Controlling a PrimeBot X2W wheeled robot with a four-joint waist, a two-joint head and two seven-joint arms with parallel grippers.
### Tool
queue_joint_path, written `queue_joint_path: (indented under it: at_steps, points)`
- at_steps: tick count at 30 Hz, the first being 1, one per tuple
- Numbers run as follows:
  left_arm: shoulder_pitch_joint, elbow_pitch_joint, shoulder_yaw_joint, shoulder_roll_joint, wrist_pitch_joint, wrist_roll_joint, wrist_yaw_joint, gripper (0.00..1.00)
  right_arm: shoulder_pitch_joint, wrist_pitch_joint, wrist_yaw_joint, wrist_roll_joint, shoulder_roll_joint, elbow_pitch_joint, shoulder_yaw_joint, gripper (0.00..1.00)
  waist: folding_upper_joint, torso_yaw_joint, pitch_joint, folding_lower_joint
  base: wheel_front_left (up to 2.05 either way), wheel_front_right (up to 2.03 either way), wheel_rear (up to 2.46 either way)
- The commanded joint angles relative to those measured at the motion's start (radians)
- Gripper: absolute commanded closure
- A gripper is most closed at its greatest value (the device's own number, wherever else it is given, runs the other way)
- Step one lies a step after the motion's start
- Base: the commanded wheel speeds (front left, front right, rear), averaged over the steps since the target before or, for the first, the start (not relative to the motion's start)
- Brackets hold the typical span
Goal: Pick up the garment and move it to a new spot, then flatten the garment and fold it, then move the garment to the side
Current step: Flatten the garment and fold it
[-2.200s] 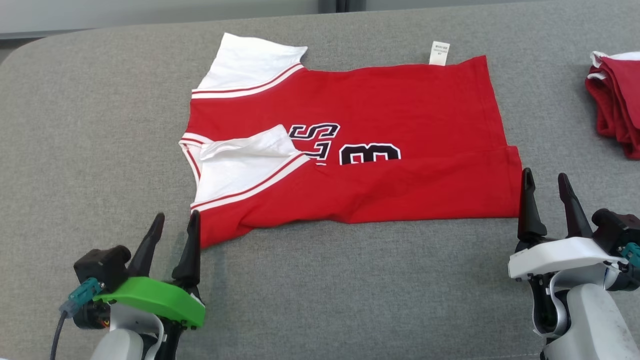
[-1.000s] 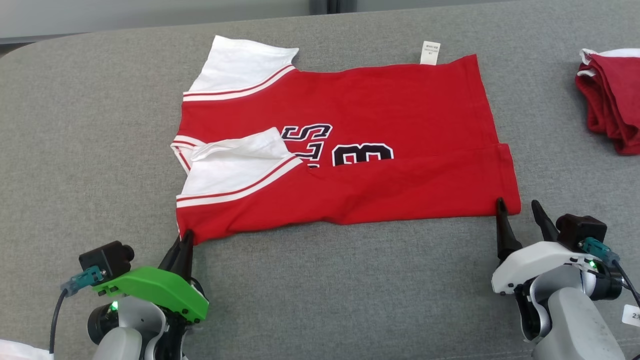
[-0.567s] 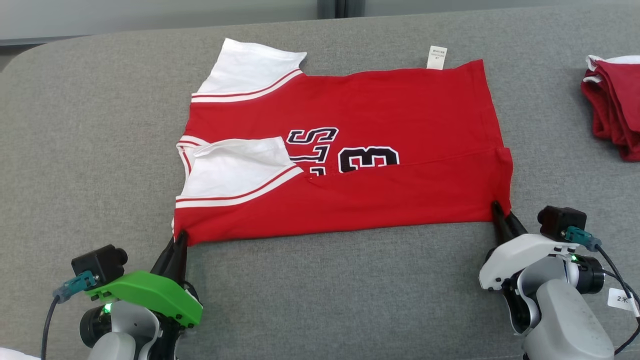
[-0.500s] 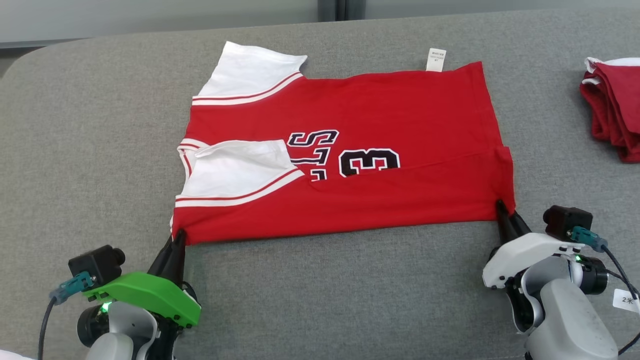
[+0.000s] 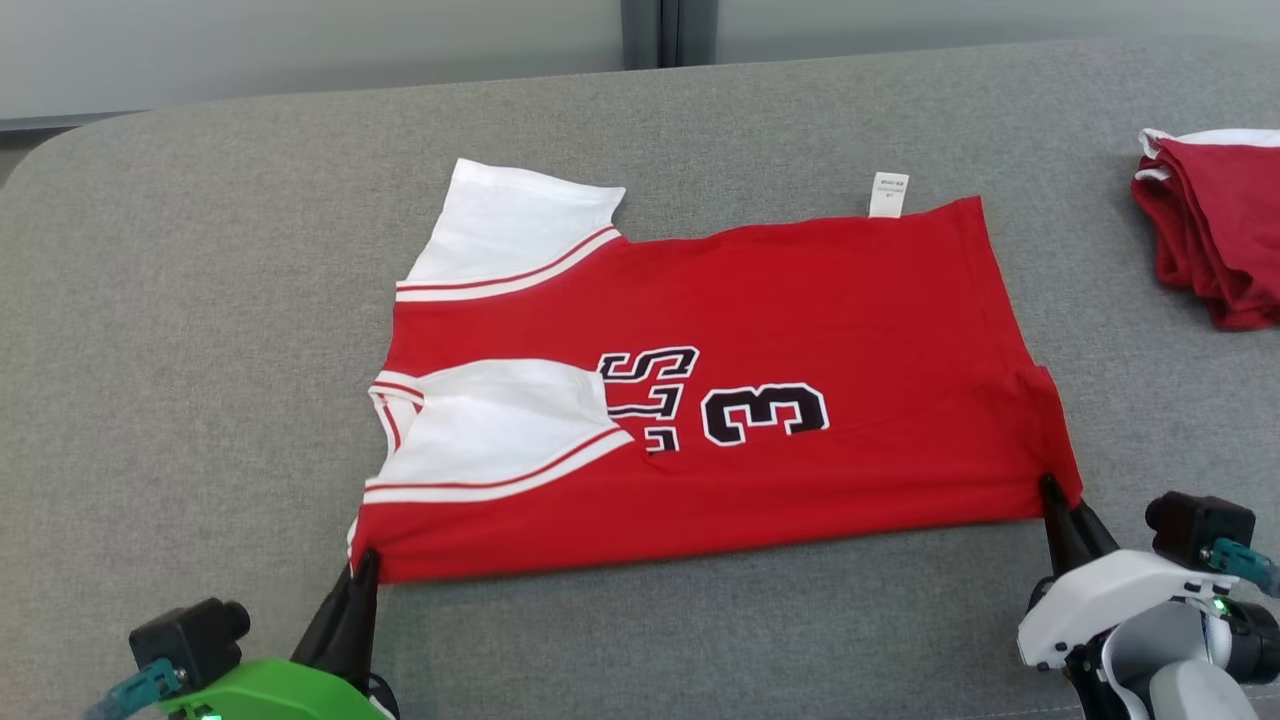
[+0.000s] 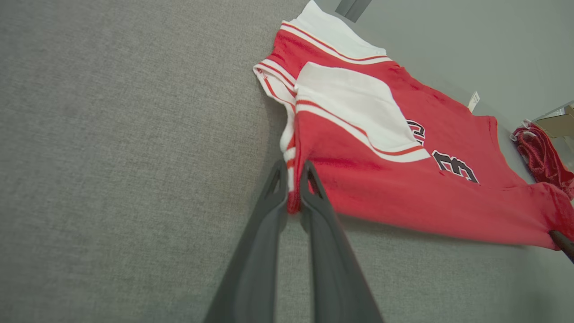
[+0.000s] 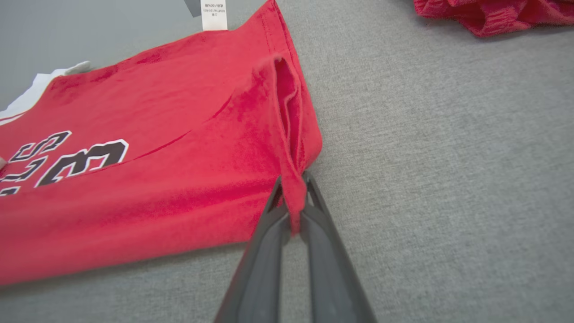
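red jersey [image 5: 800, 300] lies mostly flat mid-pad, its near long edge folded over and one white sleeve on top. it's a thin soft knit, light and floppy, and will likely sag and drag on the coarse grey upholstery [image 5: 200, 300], so the two near corners are the place to hold. left gripper [image 6: 293, 168] is pinched on the collar-end corner and right gripper [image 7: 294, 179] on the hem-end corner; a second red garment [image 5: 1215, 230] sits bunched well apart at far right.

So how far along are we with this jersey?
Done: the red jersey lies flat on the grey surface, near edge and one white sleeve folded over. In hand: left end effector and right end effector are shut on its near corners. Left: finishing the fold and moving it aside.
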Motion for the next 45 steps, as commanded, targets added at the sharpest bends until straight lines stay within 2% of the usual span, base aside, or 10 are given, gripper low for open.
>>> queue_joint_path:
  at_steps: [1, 5, 6, 7, 8, 9, 17, 25, 35, 45]
  points:
    - [0.028, -0.002, 0.006, 0.000, -0.001, -0.007, 0.011, 1.00, 0.026, 0.009, -0.002, 0.011, -0.007, -0.017, -0.008, 1.00, 0.0000, -0.003, 0.002, 0.0000, 0.00, 0.00, 0.00]
    - [0.072, 0.011, 0.003, -0.013, -0.010, -0.015, 0.020, 1.00, 0.072, 0.020, -0.002, 0.024, -0.007, -0.042, -0.011, 1.00, 0.0000, -0.011, 0.008, 0.0000, 0.00, 0.00, 0.00]
    - [0.076, 0.015, 0.004, -0.014, -0.013, -0.015, 0.021, 1.00, 0.078, 0.020, -0.002, 0.027, -0.007, -0.040, -0.011, 0.87, 0.0000, -0.013, 0.009, 0.0000, 0.00, 0.00, 0.00]
    - [0.078, 0.020, 0.005, -0.015, -0.016, -0.015, 0.022, 0.85, 0.081, 0.024, -0.002, 0.031, -0.007, -0.035, -0.009, 0.58, 0.0000, -0.015, 0.010, 0.0000, 0.00, 0.00, 0.00]
    - [0.077, 0.026, 0.005, -0.012, -0.019, -0.009, 0.026, 0.34, 0.083, 0.022, -0.002, 0.031, -0.007, -0.031, -0.007, 0.10, 0.0000, -0.017, 0.011, 0.0000, 0.00, 0.00, 0.00]
    - [0.073, 0.029, 0.005, -0.008, -0.021, -0.002, 0.026, 0.00, 0.082, 0.019, -0.002, 0.032, -0.006, -0.027, -0.006, 0.00, 0.0000, -0.018, 0.013, 0.0000, 0.00, 0.00, 0.00]
    - [-0.044, 0.012, 0.014, 0.064, -0.009, 0.059, 0.026, 0.00, 0.045, -0.016, -0.002, 0.016, -0.005, -0.024, -0.020, 0.00, 0.0000, -0.036, 0.047, 0.0000, 0.00, 0.00, 0.00]
    - [-0.428, 0.002, -0.050, 0.216, 0.166, 0.161, -0.055, 0.00, -0.062, -0.009, -0.002, -0.034, -0.005, -0.116, 0.016, 0.00, 0.0000, -0.063, 0.133, 0.0000, 0.00, 0.00, 0.00]
    - [-0.881, 0.277, -0.106, 0.288, 0.443, 0.127, -0.143, 0.00, -0.253, -0.020, -0.002, -0.028, -0.004, -0.130, 0.124, 0.00, 0.0000, -0.164, 0.276, 0.0000, 0.00, 0.00, 0.00]
    - [-1.017, 0.425, -0.127, 0.339, 0.522, 0.099, -0.166, 0.00, -0.351, -0.089, -0.002, -0.001, -0.004, -0.069, 0.156, 0.00, 0.0000, -0.259, 0.368, 0.0000, 0.00, 0.00, 0.00]
